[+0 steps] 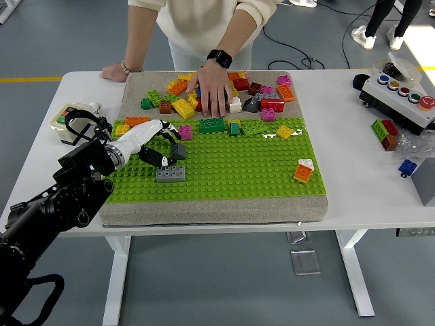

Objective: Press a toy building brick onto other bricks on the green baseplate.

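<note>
Indoors, white table (353, 176), green baseplate (224, 163) on grey mat (211, 209), grey floor (224, 285)

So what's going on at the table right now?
The left hand holds a small dark grey brick over the green baseplate, just above a flat grey brick already on the plate. At the far side, a person's hand rests flat on the loose brick pile. An orange and white stack sits at the plate's right. The right arm is out of view.
</note>
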You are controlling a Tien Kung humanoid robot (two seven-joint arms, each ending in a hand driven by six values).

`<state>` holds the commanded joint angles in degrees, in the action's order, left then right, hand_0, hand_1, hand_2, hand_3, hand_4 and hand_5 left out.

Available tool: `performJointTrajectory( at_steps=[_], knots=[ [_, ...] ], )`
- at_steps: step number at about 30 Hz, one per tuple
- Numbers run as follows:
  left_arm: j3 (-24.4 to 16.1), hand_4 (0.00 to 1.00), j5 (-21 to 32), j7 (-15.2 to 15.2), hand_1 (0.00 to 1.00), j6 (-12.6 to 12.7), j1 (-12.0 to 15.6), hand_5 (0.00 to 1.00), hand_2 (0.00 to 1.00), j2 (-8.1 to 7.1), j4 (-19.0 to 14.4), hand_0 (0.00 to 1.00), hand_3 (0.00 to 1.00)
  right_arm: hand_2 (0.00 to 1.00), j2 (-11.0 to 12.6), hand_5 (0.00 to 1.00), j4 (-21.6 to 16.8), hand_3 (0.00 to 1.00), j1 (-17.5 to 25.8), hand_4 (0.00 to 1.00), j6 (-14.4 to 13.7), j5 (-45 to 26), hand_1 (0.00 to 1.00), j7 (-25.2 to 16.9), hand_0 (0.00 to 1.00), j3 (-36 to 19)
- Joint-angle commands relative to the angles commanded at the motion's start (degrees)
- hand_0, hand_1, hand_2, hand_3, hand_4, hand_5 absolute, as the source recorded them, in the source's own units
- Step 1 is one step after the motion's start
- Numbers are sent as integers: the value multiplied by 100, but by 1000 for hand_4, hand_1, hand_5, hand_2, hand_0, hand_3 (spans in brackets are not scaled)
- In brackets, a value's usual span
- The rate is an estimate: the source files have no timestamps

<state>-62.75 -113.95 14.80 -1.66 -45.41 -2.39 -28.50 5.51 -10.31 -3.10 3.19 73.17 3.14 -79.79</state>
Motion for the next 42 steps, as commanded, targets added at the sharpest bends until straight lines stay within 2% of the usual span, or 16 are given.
performJointTrajectory(
  at_steps=[9,10,23,33,34,42],
  knots=[
    [-31,838,73,15,699,97,-7,19,584,17,6,751,587,732,6,494,0,692,-2,973,2,5,688,-1,761,-15],
    [-33,812,76,15,651,97,-7,2,573,18,7,722,559,733,6,495,0,692,-2,973,3,4,687,-1,761,-15],
    [-50,794,206,42,631,-48,3,2,568,53,30,678,550,733,4,495,0,693,-6,973,0,8,688,0,761,-50],
    [-30,782,282,88,632,3,2,2,571,63,65,667,549,733,4,495,0,692,-5,973,0,4,688,-1,761,-64],
    [-24,742,287,98,613,20,1,2,566,64,69,641,541,733,3,495,0,692,-6,973,-1,2,689,0,761,-66],
    [-8,715,345,158,596,89,14,2,561,55,61,622,534,733,-1,495,0,693,-3,974,-5,-6,688,-4,761,-59]
  ],
)
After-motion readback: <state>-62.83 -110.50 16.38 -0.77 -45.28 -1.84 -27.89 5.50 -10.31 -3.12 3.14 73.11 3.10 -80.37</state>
